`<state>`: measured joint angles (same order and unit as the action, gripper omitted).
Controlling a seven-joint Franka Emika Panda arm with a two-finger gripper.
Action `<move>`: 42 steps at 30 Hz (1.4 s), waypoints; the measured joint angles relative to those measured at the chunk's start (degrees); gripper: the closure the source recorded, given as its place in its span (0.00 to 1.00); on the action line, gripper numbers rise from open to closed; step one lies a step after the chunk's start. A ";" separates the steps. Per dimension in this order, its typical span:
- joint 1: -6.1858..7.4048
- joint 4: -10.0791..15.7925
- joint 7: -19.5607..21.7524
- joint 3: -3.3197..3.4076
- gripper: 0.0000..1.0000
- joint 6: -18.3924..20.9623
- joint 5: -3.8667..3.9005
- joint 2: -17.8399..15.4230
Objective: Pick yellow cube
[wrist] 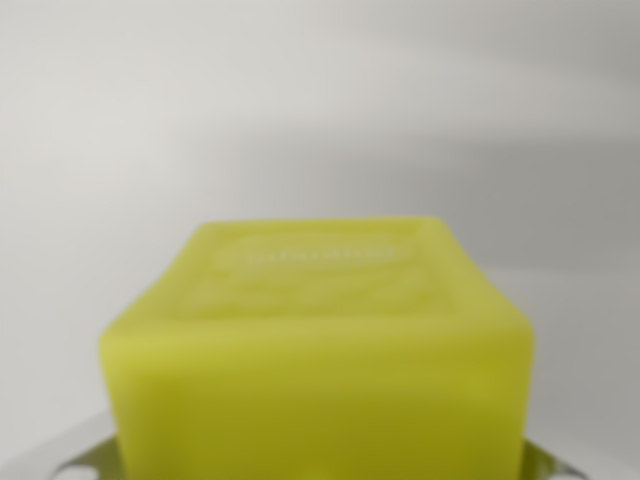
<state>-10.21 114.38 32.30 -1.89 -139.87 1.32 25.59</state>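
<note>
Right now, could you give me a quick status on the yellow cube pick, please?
Fingertips just in view, closed on the cube's sides. Yellow cube fills lower wrist view, very close, blurred. Plain pale surface behind; nothing seen in the way.

A plain pale grey worktop (320, 110) fills the upper part of the wrist view, blurred and featureless. A soft, darker band of shadow (520, 170) slants across it toward the wrist view's right, fading leftward.

Place cannot be told; only a plain grey backdrop (320, 100).
</note>
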 joint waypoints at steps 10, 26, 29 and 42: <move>0.02 -0.21 -0.12 0.00 1.00 2.82 -0.19 -2.58; 0.04 -1.18 -0.28 0.00 1.00 7.61 -0.44 -6.39; 0.04 -1.44 -0.31 0.00 1.00 8.53 -0.48 -7.04; 0.05 -2.87 -0.41 0.00 1.00 12.59 -0.64 -9.66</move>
<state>-10.16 111.51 31.89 -1.89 -127.28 0.69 15.92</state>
